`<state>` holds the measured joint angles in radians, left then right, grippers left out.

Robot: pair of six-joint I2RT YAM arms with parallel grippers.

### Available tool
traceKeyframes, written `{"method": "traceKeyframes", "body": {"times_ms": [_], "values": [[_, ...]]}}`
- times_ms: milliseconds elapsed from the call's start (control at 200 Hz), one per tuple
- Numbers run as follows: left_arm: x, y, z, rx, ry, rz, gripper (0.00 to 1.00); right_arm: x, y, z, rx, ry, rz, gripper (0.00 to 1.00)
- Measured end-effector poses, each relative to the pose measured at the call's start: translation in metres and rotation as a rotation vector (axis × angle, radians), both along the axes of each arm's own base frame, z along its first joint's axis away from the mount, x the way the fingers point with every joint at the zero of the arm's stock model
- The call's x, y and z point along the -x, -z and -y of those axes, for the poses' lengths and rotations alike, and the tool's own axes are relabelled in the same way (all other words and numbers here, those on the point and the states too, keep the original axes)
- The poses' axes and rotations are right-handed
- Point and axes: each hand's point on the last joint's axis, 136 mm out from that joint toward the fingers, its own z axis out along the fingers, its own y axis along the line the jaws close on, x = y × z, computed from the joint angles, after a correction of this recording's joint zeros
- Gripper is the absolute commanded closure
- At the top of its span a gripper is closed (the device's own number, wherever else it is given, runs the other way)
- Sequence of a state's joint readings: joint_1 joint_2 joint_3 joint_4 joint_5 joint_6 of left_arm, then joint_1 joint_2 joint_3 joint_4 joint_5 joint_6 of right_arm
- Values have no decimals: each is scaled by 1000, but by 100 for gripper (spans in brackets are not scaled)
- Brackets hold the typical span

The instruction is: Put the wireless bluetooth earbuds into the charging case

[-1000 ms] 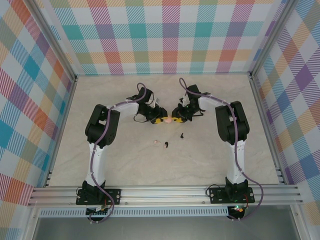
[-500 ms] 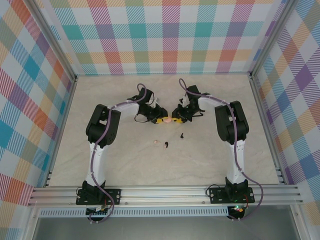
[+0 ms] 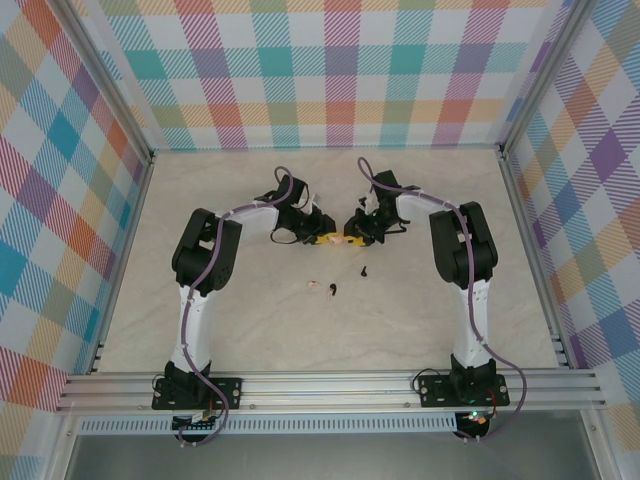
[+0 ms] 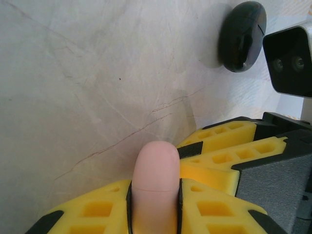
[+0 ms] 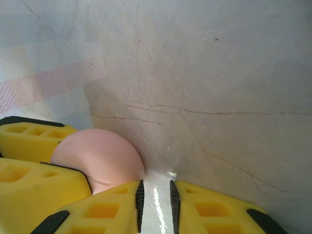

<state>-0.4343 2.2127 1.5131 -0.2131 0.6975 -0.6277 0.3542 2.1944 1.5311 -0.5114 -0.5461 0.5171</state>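
Left wrist close-up: pinching the pink charging case (image 4: 156, 161) in the left gripper (image 4: 155, 187) — probably steadying it for opening. Flanking it with the right gripper (image 5: 156, 187), jaws partly open, gripping nothing visible. Leaving the earbuds (image 3: 331, 290) loose on the table (image 3: 250, 330) toward the near edge — well apart from the case.

My case (image 4: 156, 165) is a smooth, pale-pink, rounded thing, seen edge-on and pinched between the yellow fingers of my left gripper (image 4: 155, 195). The earbuds lie loose on the table (image 3: 250, 320), nearer my bases than the case. The whitish earbud (image 3: 311, 285) and a black earbud (image 3: 331, 291) lie just beside each other, and the second black earbud (image 3: 363, 270) lies a little apart to their right.
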Motion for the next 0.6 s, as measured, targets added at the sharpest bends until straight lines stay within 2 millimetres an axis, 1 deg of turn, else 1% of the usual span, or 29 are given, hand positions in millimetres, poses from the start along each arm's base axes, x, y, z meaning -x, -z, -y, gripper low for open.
{"method": "traceKeyframes", "body": {"times_ms": [110,200,290,355,395,470,560,600], "values": [[0,-1,0,-2,-3,12,80,0,-3,3,11,6,19,70],[3,-3,-3,-6,-12,31,79,4,-9,7,14,15,33,66],[8,-7,-7,-4,-25,51,79,7,-26,15,7,30,73,60],[10,-16,-9,6,-30,78,79,8,-46,19,-10,39,127,57],[10,-25,-9,17,-33,105,79,7,-60,22,-24,44,171,54],[7,-49,-9,46,-37,171,79,4,-91,28,-55,56,276,53],[2,-85,-8,91,-42,270,79,4,-128,34,-89,63,405,49],[0,-102,-7,113,-42,315,79,4,-142,36,-104,61,450,49]]}}
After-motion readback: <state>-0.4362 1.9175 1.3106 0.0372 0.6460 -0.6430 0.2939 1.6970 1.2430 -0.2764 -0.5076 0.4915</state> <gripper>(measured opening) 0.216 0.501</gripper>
